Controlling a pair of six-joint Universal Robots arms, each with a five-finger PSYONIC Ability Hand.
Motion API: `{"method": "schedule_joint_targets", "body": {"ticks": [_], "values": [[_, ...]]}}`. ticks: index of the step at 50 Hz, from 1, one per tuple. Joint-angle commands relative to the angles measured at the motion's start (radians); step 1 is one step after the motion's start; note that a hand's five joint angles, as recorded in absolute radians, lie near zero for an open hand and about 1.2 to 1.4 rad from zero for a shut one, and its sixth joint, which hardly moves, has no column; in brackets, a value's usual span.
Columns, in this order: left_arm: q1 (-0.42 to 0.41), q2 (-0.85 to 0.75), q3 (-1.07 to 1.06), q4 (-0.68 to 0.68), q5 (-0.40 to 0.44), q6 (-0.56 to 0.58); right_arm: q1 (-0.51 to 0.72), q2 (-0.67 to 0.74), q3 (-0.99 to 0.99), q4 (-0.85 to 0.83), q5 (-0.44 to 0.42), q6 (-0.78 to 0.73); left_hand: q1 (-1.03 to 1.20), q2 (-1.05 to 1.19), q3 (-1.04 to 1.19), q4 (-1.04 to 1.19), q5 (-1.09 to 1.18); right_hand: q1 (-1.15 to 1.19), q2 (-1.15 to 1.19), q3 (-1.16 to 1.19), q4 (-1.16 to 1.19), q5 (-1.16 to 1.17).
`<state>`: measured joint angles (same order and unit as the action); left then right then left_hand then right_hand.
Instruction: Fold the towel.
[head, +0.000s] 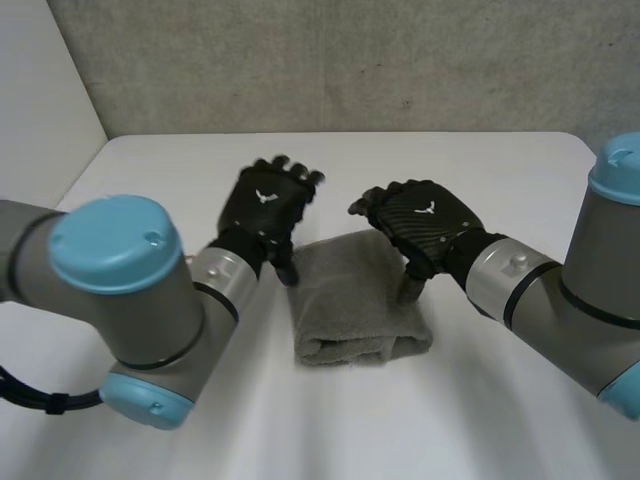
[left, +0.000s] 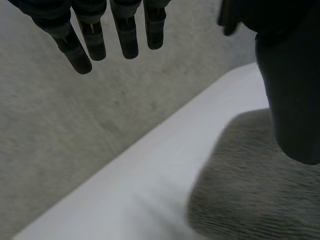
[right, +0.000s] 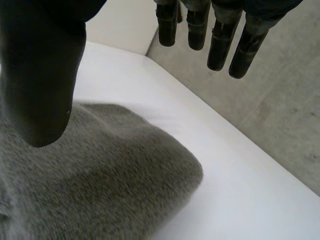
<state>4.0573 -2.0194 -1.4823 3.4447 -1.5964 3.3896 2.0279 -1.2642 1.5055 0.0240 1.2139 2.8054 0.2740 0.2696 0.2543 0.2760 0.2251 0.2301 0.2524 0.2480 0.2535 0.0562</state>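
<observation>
Near strip of the table (head: 470, 420) is bare, with free room on both sides. The folded grey towel (head: 355, 300) sits mid-table, rolled fold toward the near edge, well clear of every table edge. Left robot hand (head: 268, 205) is at the towel's far left corner and right robot hand (head: 420, 222) is over its far right edge. Both are spread with straight fingers, gripping nothing. Thumb tips point down at the towel; contact unclear. Beyond is bare table to the far edge, then a grey wall (head: 350, 60). Left wrist view adds straight fingers (left: 127, 40) and the towel's rounded corner by the thumb (left: 295, 100). Right wrist view adds the towel's pile under its thumb (right: 40, 75).
</observation>
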Motion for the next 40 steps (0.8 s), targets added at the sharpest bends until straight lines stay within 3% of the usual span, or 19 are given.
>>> {"method": "schedule_joint_targets", "body": {"ticks": [1,10,19,27,30,32,37,40], "values": [[-0.050,-0.128,0.053,-0.068,0.000,-0.024,-0.011,0.104,-0.016,-0.002,0.013,-0.004,-0.081,-0.077,-0.061,-0.083,-0.207,-0.056,-0.078,-0.073,-0.079,-0.056],[-0.070,-0.217,0.073,-0.090,-0.011,-0.078,-0.011,0.258,-0.059,-0.001,0.074,-0.007,-0.084,-0.080,-0.064,-0.086,-0.210,-0.056,-0.078,-0.073,-0.079,-0.056],[-0.069,-0.157,0.083,-0.131,-0.013,-0.082,-0.003,0.249,-0.099,-0.001,0.128,-0.004,-0.093,-0.088,-0.073,-0.095,-0.218,-0.056,-0.078,-0.073,-0.079,-0.056],[-0.047,0.005,0.092,-0.188,-0.020,-0.098,0.002,0.063,-0.157,0.002,0.142,0.106,-0.093,-0.088,-0.073,-0.095,-0.218,-0.056,-0.078,-0.073,-0.079,-0.056],[-0.023,0.084,0.109,-0.222,-0.056,-0.128,-0.008,-0.004,-0.186,0.002,0.159,0.180,-0.093,-0.088,-0.073,-0.095,-0.218,-0.056,-0.078,-0.073,-0.079,-0.056],[0.008,0.149,0.161,-0.318,-0.127,-0.162,-0.011,-0.085,-0.194,0.002,0.186,0.232,-0.075,-0.071,-0.056,-0.077,-0.201,-0.056,-0.078,-0.073,-0.079,-0.056],[0.037,0.228,0.249,-0.464,-0.220,-0.225,-0.012,-0.147,-0.186,0.007,0.217,0.241,-0.090,-0.085,-0.070,-0.092,-0.215,-0.056,-0.078,-0.073,-0.079,-0.056],[0.052,0.267,0.266,-0.512,-0.224,-0.246,-0.014,-0.165,-0.188,0.013,0.254,0.241,-0.090,-0.085,-0.070,-0.092,-0.215,-0.056,-0.078,-0.073,-0.079,-0.056]]}}
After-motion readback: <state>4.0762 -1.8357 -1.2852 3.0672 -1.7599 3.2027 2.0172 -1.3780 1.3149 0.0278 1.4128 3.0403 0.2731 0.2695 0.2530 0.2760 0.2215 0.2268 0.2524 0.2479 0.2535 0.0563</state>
